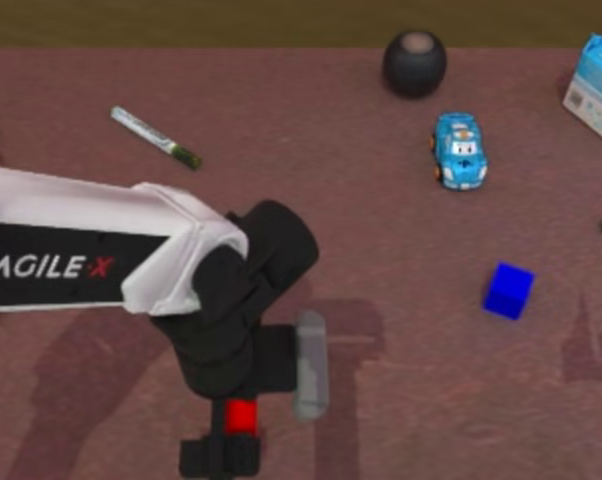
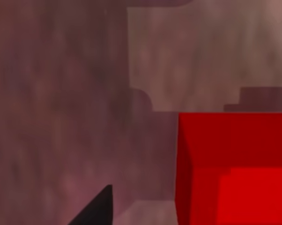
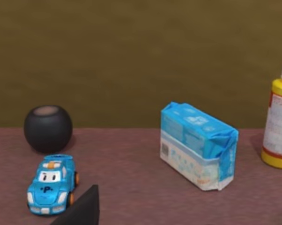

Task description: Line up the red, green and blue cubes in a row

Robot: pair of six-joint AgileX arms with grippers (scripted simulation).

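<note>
While our left arm reaches in from the counter's (image 1: 381, 130) left side toward the near edge at centre-left, its left gripper (image 1: 241, 418) points straight down over the red cube (image 1: 242, 414). From above, the cube sits between the dark fingers (image 1: 213, 455); whether they are clamped on it or only close around it we cannot tell. The left wrist view shows the red cube (image 2: 234, 168) close up, one edge turned toward the camera, with one dark fingertip (image 2: 96, 211) apart from it. Being a cube, it has no long axis; its faces look roughly square to the counter's edges.

The blue cube (image 1: 508, 290) lies well apart on the right side, turned slightly off square, resting flat. We see no green cube.

Our right arm is out of the top view; of the right gripper only a dark finger (image 3: 82, 208) shows in its wrist view. Also present: toy car (image 1: 458, 150), black ball (image 1: 414, 62), pale-blue pack (image 1: 599, 85), marker (image 1: 156, 137), yellow bottle (image 3: 278, 124).
</note>
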